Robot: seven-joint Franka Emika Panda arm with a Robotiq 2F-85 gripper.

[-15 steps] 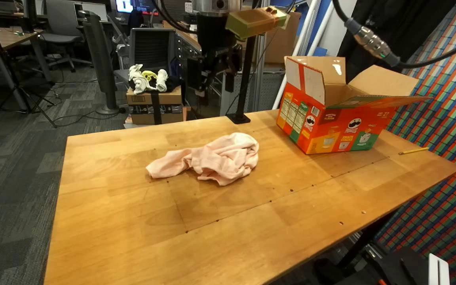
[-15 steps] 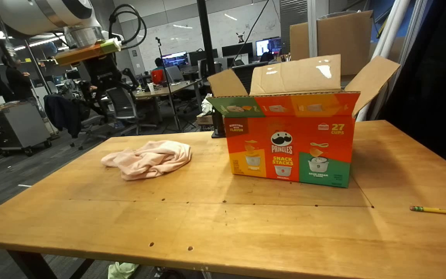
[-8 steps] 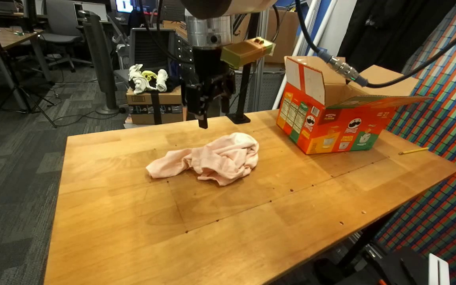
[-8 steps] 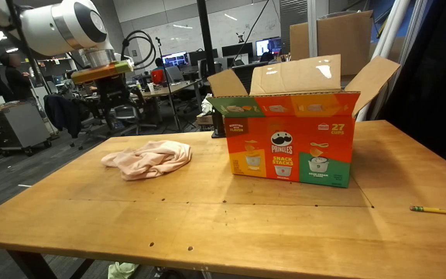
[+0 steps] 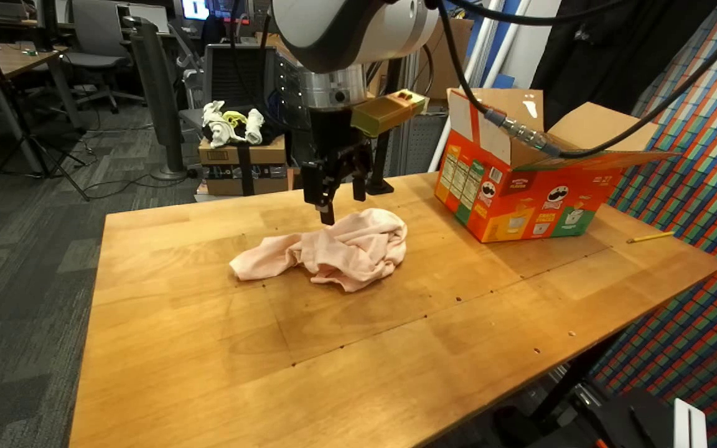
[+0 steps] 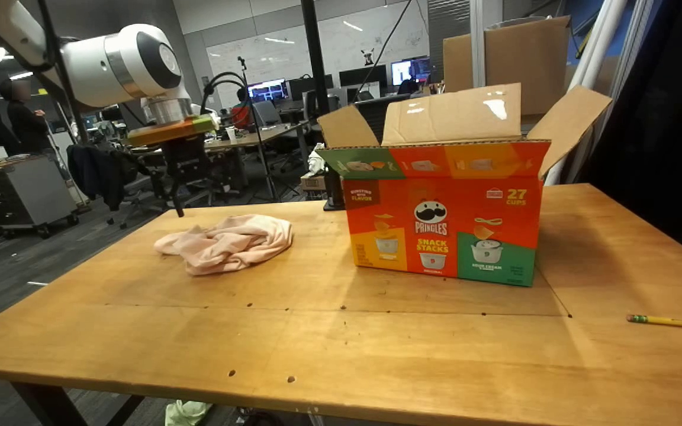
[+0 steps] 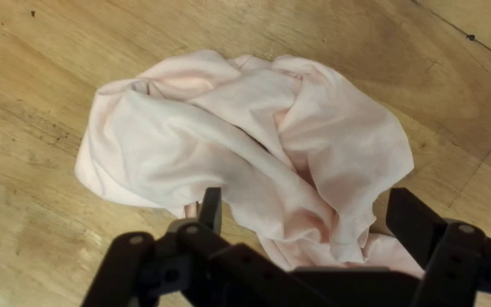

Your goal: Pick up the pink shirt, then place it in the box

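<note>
The pink shirt lies crumpled on the wooden table in both exterior views. In the wrist view, the shirt fills the middle, partly hidden by the gripper at the bottom. My gripper points down above the shirt's far edge, its fingers apart with nothing between them. In the wrist view, the fingertips straddle part of the shirt from above. The box is red-orange cardboard with raised flaps; it stands upright beside the shirt in both exterior views. Its inside floor is hidden.
The wooden table carries a yellow pencil near the box. A black pole stands on a base at the table's far edge, between shirt and box. A cable from the arm hangs in front of the box's flaps.
My gripper has come down from well above the table to just over the shirt, moving a little toward the box in an exterior view. The shirt and box have not moved.
</note>
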